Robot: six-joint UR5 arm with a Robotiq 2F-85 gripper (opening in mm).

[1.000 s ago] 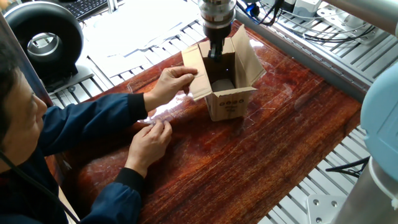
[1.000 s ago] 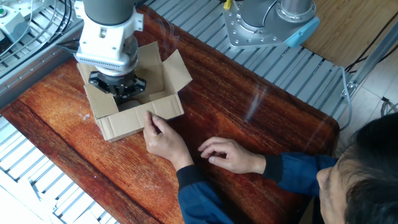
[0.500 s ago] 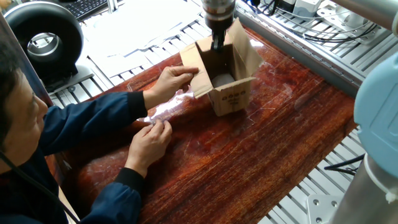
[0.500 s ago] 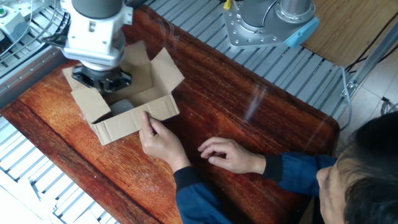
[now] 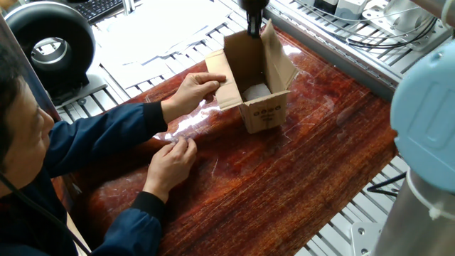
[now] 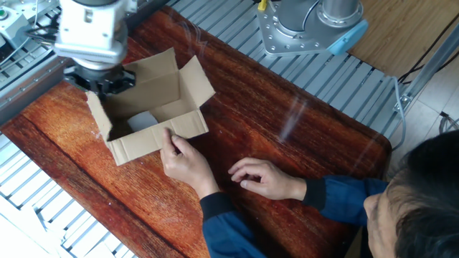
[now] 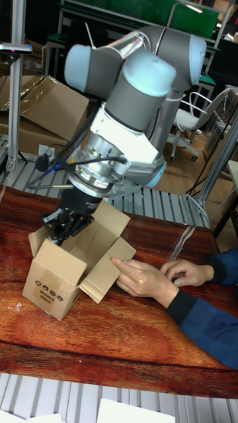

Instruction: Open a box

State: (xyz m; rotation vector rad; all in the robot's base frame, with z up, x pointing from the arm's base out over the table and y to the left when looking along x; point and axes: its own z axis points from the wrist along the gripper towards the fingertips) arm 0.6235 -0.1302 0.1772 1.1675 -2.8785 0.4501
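The box (image 5: 264, 114) is a small brown carton with black print, standing on the red-brown wooden table (image 5: 298, 178) with its top flaps spread outward. Something pale grey (image 5: 256, 91) lies inside it. My gripper (image 5: 254, 27) is at the far flap's upper edge, its dark fingers close together and shut, with nothing seen between them. From the other side, the gripper (image 6: 100, 79) hangs over the box's (image 6: 161, 89) outer flap. In the tall view the gripper (image 7: 63, 228) sits just above the box (image 7: 49, 284). A person's hand (image 5: 195, 89) holds the near flap down.
The person's second hand (image 5: 174, 153) rests on the table in front of the box. A black round device (image 5: 50, 43) stands at the back left. Cables and metal rails (image 5: 355, 35) run along the far edge. The robot base (image 6: 308, 25) is bolted beside the table.
My gripper has come up out of the box and moved outward to the far flap. That flap has been pushed further open, and the box has shifted slightly. The person's hands have stayed put.
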